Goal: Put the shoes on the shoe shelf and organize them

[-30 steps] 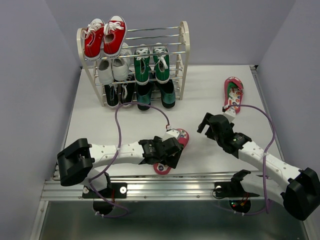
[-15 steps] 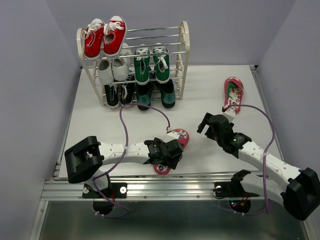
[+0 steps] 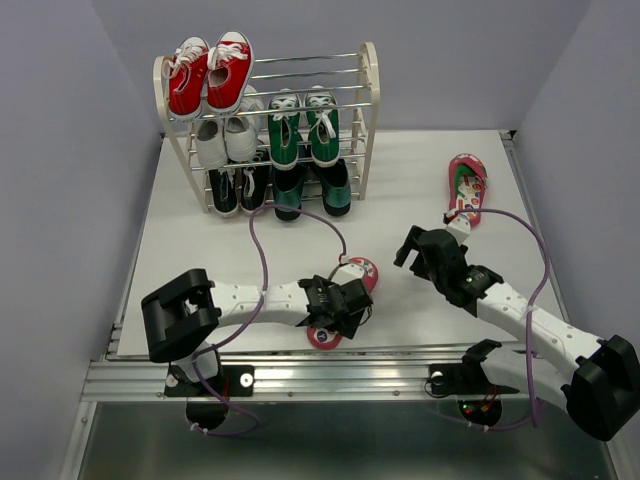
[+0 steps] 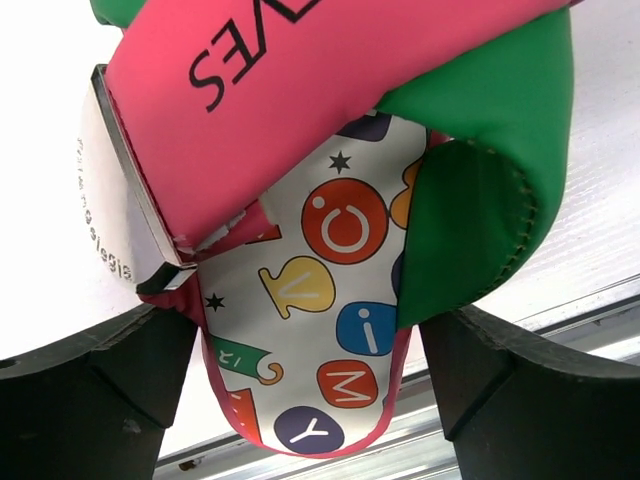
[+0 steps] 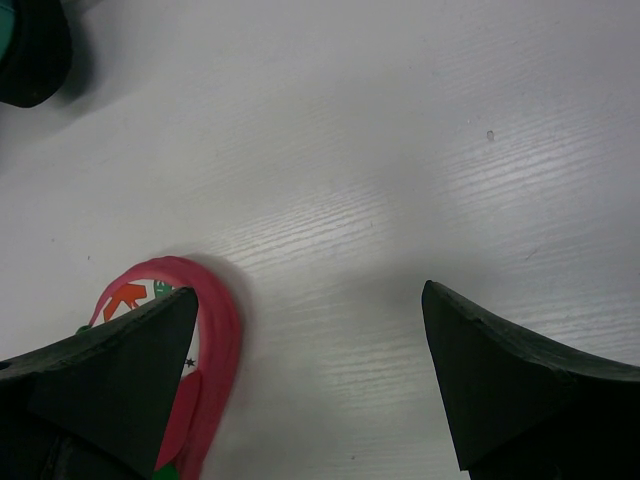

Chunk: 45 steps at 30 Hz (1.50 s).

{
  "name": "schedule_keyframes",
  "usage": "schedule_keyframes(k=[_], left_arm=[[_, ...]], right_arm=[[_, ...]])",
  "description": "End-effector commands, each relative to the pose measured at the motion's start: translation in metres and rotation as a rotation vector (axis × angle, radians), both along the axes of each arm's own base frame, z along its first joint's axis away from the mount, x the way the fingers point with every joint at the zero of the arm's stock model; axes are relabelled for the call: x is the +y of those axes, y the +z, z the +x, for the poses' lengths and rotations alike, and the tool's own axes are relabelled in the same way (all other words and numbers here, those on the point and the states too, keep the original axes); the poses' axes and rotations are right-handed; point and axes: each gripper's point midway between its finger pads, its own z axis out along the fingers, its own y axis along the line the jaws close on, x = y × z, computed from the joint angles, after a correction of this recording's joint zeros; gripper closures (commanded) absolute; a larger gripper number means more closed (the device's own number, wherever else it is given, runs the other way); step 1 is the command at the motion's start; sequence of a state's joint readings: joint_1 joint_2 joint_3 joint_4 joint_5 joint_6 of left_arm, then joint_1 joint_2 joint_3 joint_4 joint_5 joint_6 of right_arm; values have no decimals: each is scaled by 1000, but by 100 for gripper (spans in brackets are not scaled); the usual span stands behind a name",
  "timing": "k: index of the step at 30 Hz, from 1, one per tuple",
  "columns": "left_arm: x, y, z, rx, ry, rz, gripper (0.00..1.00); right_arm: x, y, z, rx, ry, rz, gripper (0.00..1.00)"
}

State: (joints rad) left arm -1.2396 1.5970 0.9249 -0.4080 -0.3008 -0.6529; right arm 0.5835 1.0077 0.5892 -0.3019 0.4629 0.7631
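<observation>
Top external view: nearer flip-flop (image 3: 363, 273) lies diagonal, near-left to far-right.

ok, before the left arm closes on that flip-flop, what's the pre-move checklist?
1. Left gripper open: ok.
2. Near flip-flop between its fingers: ok.
3. Fingers touching it yet: cannot tell.
4. Right gripper open, holding nothing: ok.
5. Far flip-flop apart from the right gripper: ok.
6. Room on the shelf, top tier, right of the red sneakers: ok.
</observation>
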Motion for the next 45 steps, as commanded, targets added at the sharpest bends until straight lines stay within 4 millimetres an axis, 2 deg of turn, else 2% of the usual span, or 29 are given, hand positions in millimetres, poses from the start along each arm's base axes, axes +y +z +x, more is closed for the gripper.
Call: schedule_keyframes(k=[1,3,4,5,8,11,14,15,18,19,27,28,31,32,34,35,36,37,38,39,40,41,43,44,45], left_arm=[[-6,-22,-1,20,5,15,10],[-5,-25,0,22,11,29,55],[-6,-24,0,20,12,34,88],[-6,-23,2,15,16,39,100],[-3,-13,11,-31,48,56,100],[-3,17,23,-110,81,25,100],[-4,56,34,-192,108,-50,100],[-6,78,38,-225,111,-100,100],[-1,112,48,-304,130,-135,100],[-1,134,52,-334,141,-174,100],[13,249,83,-590,240,-290,100],[19,278,92,-660,295,-303,100],[22,324,104,-756,373,-344,100],[25,360,110,-814,413,-396,100],[26,389,125,-868,430,-418,100],[32,417,139,-915,449,-453,100],[35,429,148,-932,452,-461,100],[30,451,157,-937,426,-507,100],[35,461,167,-948,433,-503,100],[55,470,187,-965,489,-489,100],[51,464,201,-955,482,-443,100],[60,489,205,-994,505,-474,100],[66,494,223,-1040,501,-383,100],[65,507,229,-1069,487,-385,100],[72,518,229,-1088,501,-411,100]], right_arm=[[-2,14,9,-62,-21,8,0],[-2,16,10,-68,-20,6,0],[-3,16,10,-70,-23,2,0],[-4,16,11,-72,-25,0,0],[-4,18,10,-76,-22,1,0],[-5,19,9,-83,-26,0,0],[-10,19,8,-93,-41,-3,0],[-13,19,7,-100,-53,-7,0],[-16,19,6,-106,-64,-14,0],[-18,19,6,-110,-68,-17,0],[-22,12,6,-94,-80,-52,0],[-22,10,7,-90,-79,-60,0],[-21,10,8,-86,-74,-66,0],[-21,10,8,-83,-72,-68,0],[-20,11,9,-84,-63,-72,0],[-18,12,9,-82,-56,-69,0],[-18,12,9,-82,-50,-70,0],[-16,13,10,-82,-41,-71,0],[-17,13,9,-82,-39,-74,0],[-16,14,10,-84,-36,-74,0],[-17,15,10,-86,-36,-76,0],[-17,15,10,-87,-36,-75,0],[-17,16,10,-90,-36,-76,0],[-17,17,11,-91,-39,-77,0],[-16,18,11,-92,-38,-76,0]])
